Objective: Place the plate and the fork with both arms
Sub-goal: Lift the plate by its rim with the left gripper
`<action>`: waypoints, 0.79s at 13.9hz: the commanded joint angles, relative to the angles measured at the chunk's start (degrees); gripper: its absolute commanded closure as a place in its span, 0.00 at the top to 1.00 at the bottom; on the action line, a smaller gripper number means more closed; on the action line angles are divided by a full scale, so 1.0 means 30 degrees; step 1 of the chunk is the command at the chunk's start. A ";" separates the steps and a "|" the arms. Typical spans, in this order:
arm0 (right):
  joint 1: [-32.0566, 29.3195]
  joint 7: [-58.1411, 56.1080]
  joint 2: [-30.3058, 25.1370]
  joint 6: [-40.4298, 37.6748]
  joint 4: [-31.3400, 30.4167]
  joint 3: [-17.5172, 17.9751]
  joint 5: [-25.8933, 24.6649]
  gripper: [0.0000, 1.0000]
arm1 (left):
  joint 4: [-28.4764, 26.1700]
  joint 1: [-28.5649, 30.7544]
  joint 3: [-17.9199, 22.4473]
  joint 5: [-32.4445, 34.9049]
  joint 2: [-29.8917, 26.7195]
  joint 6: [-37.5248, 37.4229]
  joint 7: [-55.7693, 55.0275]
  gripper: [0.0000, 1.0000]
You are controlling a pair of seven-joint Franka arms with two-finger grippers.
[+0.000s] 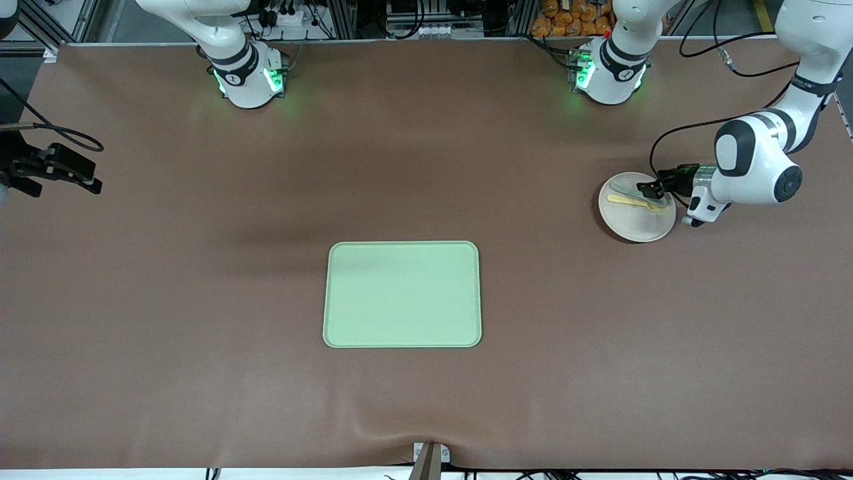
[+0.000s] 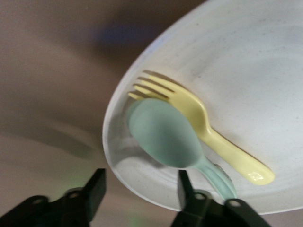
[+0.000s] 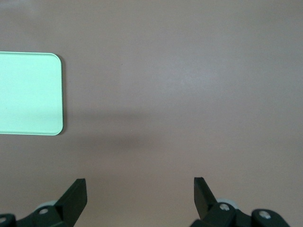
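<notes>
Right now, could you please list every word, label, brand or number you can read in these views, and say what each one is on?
No text can be read in any view.
Left arm: a small dark marking on its upper link, too small to read.
Arm bases: round marks, too small to read.
Plate, fork, spoon, tray: unmarked.

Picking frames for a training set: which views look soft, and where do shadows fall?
Left wrist view: plate, fork and spoon look soft, fingers too. Right wrist view: crisp, a faint shadow beside the tray. Front view: sharp, evenly lit.
</notes>
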 commanded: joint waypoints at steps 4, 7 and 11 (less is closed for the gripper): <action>-0.0054 -0.0227 -0.0438 0.0039 -0.0362 -0.0038 -0.0001 1.00 | -0.0115 -0.0041 -0.0223 -0.0190 -0.0184 0.0242 -0.0267 0.00; -0.0054 -0.0227 -0.0438 0.0069 -0.0362 -0.0038 -0.0001 1.00 | -0.0057 -0.0100 -0.0223 0.0044 -0.0184 0.0242 -0.0180 0.00; -0.0054 -0.0227 -0.0438 0.0069 -0.0362 -0.0038 -0.0001 1.00 | 0.0148 -0.0100 -0.0223 0.1070 -0.0184 0.0242 0.0110 0.00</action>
